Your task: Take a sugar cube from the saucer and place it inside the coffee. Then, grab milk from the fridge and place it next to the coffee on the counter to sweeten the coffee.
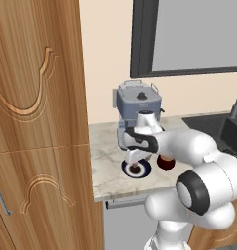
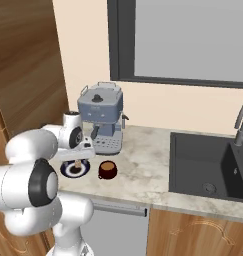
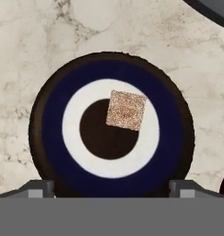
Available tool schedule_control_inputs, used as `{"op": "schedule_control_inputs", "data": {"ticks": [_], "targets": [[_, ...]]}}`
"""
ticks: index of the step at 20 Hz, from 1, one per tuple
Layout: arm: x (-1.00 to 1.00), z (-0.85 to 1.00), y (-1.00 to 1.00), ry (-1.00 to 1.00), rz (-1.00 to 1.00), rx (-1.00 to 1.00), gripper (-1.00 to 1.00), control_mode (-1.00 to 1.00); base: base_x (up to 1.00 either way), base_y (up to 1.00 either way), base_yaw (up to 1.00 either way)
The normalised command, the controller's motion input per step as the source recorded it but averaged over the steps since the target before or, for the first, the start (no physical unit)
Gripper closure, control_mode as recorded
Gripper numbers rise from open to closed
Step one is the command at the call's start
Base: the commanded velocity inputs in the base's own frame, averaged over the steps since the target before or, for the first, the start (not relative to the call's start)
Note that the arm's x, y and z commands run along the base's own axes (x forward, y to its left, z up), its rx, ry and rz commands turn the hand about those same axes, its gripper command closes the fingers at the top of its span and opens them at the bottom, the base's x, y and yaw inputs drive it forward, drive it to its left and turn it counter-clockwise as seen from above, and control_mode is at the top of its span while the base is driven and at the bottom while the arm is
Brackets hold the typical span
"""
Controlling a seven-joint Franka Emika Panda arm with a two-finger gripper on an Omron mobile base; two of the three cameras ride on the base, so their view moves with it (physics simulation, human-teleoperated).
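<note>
The saucer (image 3: 49,124), with a navy rim, white ring and dark centre, lies straight below my hand on the counter (image 3: 21,55). The tan sugar cube (image 3: 126,110) rests on it, just off centre. My gripper (image 3: 111,189) is open, its two fingertips (image 3: 39,188) wide apart over the saucer's near rim, holding nothing. From the left base view the gripper (image 1: 134,163) hangs over the saucer (image 1: 146,168), with the coffee (image 1: 166,163) just to its right. The right base view shows the saucer (image 2: 65,170) beside the coffee (image 2: 107,170), brown liquid inside.
A grey-blue espresso machine (image 1: 138,105) stands right behind the saucer. Tall wooden cabinets (image 1: 37,122) border the counter's left end. A dark sink (image 2: 208,165) with a faucet (image 2: 241,122) lies to the right. Bare counter (image 2: 143,165) stretches between cup and sink.
</note>
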Motion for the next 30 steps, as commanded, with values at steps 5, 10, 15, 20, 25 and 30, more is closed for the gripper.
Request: {"op": "schedule_control_inputs", "data": {"ticks": [5,10,15,20,25,30], "targets": [[0.26,-0.19,0.1,0.0,0.0,0.0,-1.0,-1.0,0.0,0.0,0.0],[0.15,-0.19,0.05,0.0,0.0,0.0,-1.0,-1.0,0.0,0.0,0.0],[0.1,-0.18,0.0,0.0,0.0,0.0,-1.0,-1.0,0.0,0.0,0.0],[0.06,-0.16,0.0,0.0,0.0,0.0,-1.0,-1.0,0.0,0.0,0.0],[0.18,-0.13,0.0,0.0,0.0,0.0,-1.0,-1.0,0.0,0.0,0.0],[0.11,-0.07,0.0,0.0,0.0,0.0,-1.0,-1.0,0.0,0.0,0.0]]}}
